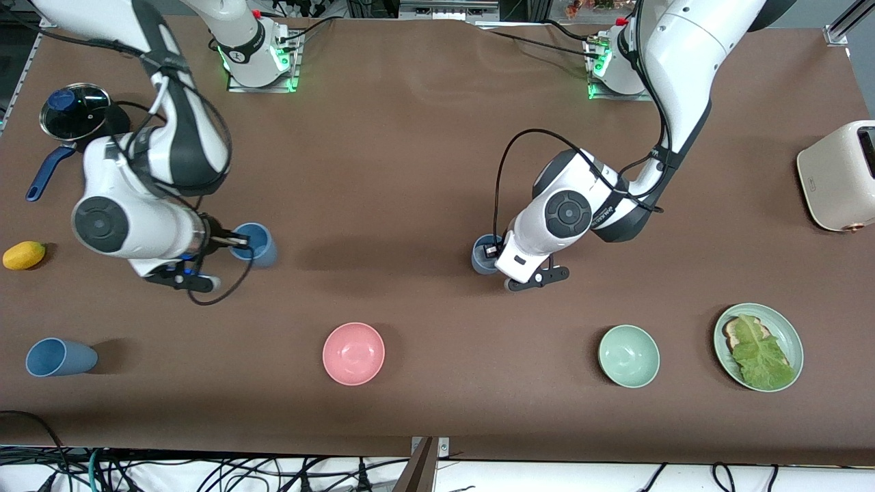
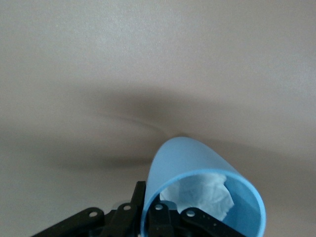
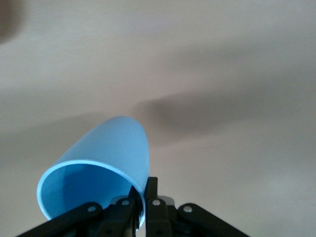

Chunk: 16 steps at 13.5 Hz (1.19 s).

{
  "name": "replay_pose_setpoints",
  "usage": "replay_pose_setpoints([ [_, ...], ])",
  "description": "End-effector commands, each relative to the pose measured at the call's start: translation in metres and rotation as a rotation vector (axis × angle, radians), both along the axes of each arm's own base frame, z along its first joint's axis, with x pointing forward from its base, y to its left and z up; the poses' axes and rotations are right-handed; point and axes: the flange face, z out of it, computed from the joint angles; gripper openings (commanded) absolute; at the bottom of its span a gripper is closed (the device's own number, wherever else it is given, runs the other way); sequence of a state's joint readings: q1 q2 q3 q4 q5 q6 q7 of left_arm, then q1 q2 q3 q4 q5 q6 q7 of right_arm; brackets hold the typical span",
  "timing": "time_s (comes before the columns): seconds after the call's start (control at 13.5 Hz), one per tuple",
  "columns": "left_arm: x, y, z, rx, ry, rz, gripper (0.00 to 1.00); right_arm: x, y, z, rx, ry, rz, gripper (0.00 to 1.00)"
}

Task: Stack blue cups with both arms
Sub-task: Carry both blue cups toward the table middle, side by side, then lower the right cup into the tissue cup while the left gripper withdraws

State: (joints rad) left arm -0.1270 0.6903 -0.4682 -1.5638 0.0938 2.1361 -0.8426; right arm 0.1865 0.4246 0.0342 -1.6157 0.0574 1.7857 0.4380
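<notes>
My right gripper [image 1: 236,240] is shut on the rim of a light-blue cup [image 1: 254,244], one finger inside and one outside; the cup tilts a little over the table toward the right arm's end. In the right wrist view the cup [image 3: 106,153] is empty and the gripper [image 3: 143,202] pinches its wall. My left gripper [image 1: 493,250] is shut on the rim of a second blue cup [image 1: 484,255] near the table's middle. In the left wrist view this cup [image 2: 192,163] holds crumpled white paper [image 2: 202,195], with the gripper [image 2: 152,207] on its wall. A third blue cup [image 1: 60,357] stands upright.
A pink bowl [image 1: 353,353] and a pale green bowl [image 1: 629,356] stand nearer the front camera. A green plate [image 1: 791,338] holds toast and lettuce. A cream toaster [image 1: 839,176] is at the left arm's end. A yellow fruit [image 1: 24,255] and a lidded pot [image 1: 74,109] are at the right arm's end.
</notes>
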Motion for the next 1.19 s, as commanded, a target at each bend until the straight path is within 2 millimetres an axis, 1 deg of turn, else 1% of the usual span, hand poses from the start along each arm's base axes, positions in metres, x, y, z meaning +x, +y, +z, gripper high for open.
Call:
replay_pose_setpoints([
  [0.0, 0.009, 0.0, 0.012, 0.0, -0.013, 0.022, 1.0, -0.002, 0.051, 0.024, -0.001, -0.001, -0.101, 0.0],
  [0.07, 0.01, 0.003, 0.017, 0.001, -0.018, 0.023, 1.0, -0.006, 0.072, 0.028, -0.016, 0.003, -0.133, 0.0],
  [0.15, 0.014, 0.01, 0.03, 0.004, -0.03, 0.026, 1.0, -0.008, 0.098, 0.038, -0.012, -0.001, -0.167, 0.0],
  [0.22, 0.016, 0.022, 0.045, 0.023, -0.022, 0.033, 1.0, -0.012, 0.124, 0.045, 0.002, 0.005, -0.205, 0.0],
  [0.3, 0.014, 0.033, 0.065, 0.052, -0.007, 0.03, 1.0, -0.019, 0.154, 0.05, 0.011, 0.009, -0.243, 0.0],
  [0.37, 0.018, 0.049, 0.085, 0.07, -0.009, 0.021, 1.0, -0.027, 0.186, 0.052, 0.008, 0.001, -0.275, 0.0],
  [0.52, 0.025, 0.083, 0.118, 0.092, 0.011, -0.064, 1.0, -0.037, 0.249, 0.055, 0.005, -0.03, -0.34, 0.0],
  [0.59, 0.032, 0.104, 0.131, 0.115, 0.015, -0.074, 1.0, -0.04, 0.278, 0.053, 0.007, -0.042, -0.371, 0.0],
  [0.67, 0.036, 0.125, 0.149, 0.146, 0.014, -0.087, 1.0, -0.045, 0.307, 0.051, 0.021, -0.063, -0.408, 0.0],
  [0.74, 0.038, 0.146, 0.168, 0.157, 0.013, -0.121, 1.0, -0.05, 0.332, 0.047, 0.042, -0.081, -0.454, 0.0],
  [0.82, 0.038, 0.165, 0.189, 0.156, 0.001, -0.172, 1.0, -0.055, 0.35, 0.044, 0.068, -0.103, -0.494, 0.0],
  [0.89, 0.035, 0.187, 0.205, 0.154, 0.004, -0.232, 1.0, -0.061, 0.365, 0.04, 0.092, -0.121, -0.517, 0.0],
  [0.97, 0.032, 0.209, 0.219, 0.15, 0.012, -0.299, 1.0, -0.063, 0.375, 0.042, 0.131, -0.128, -0.541, 0.0],
  [1.04, 0.026, 0.233, 0.235, 0.142, 0.023, -0.359, 1.0, -0.062, 0.381, 0.042, 0.174, -0.125, -0.564, 0.0],
  [1.11, 0.022, 0.256, 0.246, 0.134, 0.025, -0.399, 1.0, -0.061, 0.385, 0.043, 0.205, -0.129, -0.576, 0.0],
])
